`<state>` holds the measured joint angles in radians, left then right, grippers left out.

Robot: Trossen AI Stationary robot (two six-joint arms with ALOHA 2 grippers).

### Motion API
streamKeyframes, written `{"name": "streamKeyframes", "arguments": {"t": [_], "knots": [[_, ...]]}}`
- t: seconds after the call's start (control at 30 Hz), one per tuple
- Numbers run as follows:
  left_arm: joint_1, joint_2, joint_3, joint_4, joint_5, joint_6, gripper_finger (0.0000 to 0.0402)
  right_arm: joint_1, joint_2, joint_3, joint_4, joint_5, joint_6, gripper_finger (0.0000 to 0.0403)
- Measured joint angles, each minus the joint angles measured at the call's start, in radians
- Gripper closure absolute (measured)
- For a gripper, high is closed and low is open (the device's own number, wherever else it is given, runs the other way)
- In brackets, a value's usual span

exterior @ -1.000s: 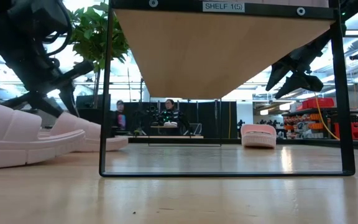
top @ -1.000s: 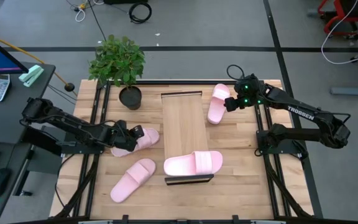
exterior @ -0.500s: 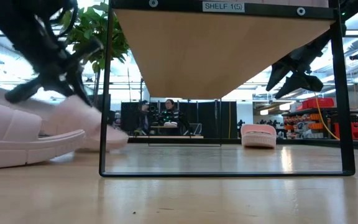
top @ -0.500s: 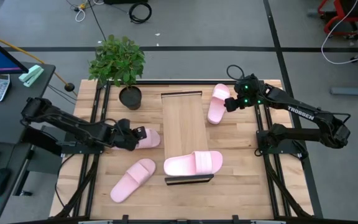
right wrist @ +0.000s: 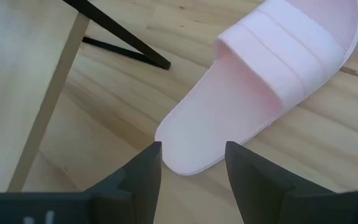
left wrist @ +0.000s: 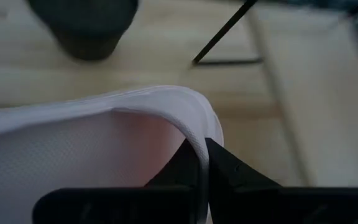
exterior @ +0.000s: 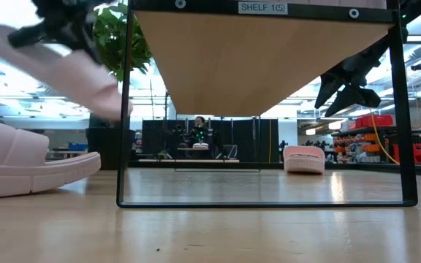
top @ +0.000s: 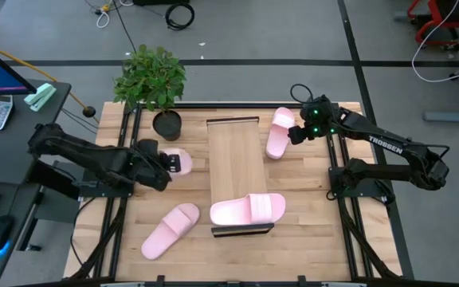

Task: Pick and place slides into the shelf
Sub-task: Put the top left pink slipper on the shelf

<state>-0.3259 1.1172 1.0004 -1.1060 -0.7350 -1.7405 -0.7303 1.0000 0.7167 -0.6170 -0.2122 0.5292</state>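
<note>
The left gripper (left wrist: pixel 199 163) is pinching the thin edge of 1 slide (left wrist: pixel 92 149), carrying it off the table (top: pixel 309 199) just beside the shelf (top: pixel 236 159); most of that slide is lying hidden under the arm from above. The right gripper (right wrist: pixel 191 163) is hovering with fingers spread above a second slide (right wrist: pixel 272 81) beside the shelf's far end. A third slide (top: pixel 248 210) is lying across the shelf's near end, and a fourth (top: pixel 170 229) is resting on the table by the left arm.

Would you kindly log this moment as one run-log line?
left gripper: shut on slide, lifted | right gripper: open above slide | shelf: one slide
</note>
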Motion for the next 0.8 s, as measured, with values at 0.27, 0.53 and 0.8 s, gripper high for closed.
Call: {"name": "streamKeyframes", "arguments": {"t": [0.27, 0.53, 0.8], "knots": [[-0.004, 0.000, 0.163, 0.069, -0.241, 0.122, 0.0389, 0.000, 0.000, 0.000, 0.000, 0.001, -0.009, 0.0220], [0.033, 0.039, 0.172, 0.412, -0.295, 0.289, 0.0389, 0.000, 0.000, 0.000, 0.000, 0.001, -0.009, 0.0220], [0.111, 0.146, 0.171, 0.721, -0.160, 0.466, 0.0389, 0.000, -0.002, 0.000, -0.001, -0.063, -0.047, 0.0220]]}}
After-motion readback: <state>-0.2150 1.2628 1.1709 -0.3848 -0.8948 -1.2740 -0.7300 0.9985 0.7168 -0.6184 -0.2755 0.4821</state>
